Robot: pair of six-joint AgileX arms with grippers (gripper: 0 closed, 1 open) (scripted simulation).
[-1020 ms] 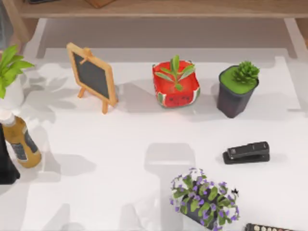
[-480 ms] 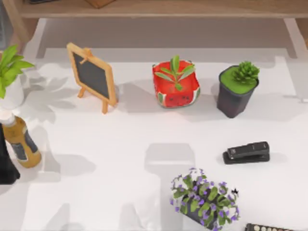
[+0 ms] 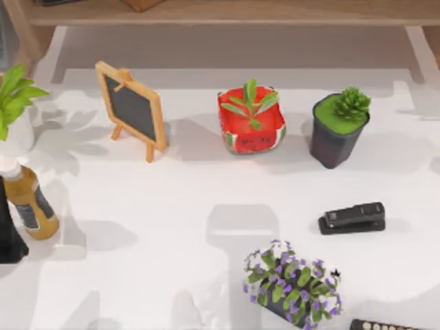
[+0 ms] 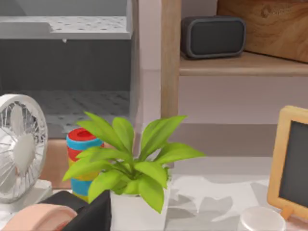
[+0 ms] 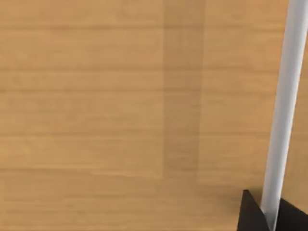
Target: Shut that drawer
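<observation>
Four potted plants [image 3: 251, 120], a chalkboard [image 3: 132, 108] and stapler [image 3: 352, 218] crowd the table (end effector state: cannot tell).

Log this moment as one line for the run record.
right pincer: against pale wooden panel, beside white bar | left arm: parked by leafy green plant in white pot

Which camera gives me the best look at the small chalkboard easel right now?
The top view: the chalkboard easel stands whole there, wooden frame and legs, at the table's back left, left of the watermelon pot. The left wrist view catches one framed edge of it. The right wrist view faces a wood panel.
</observation>
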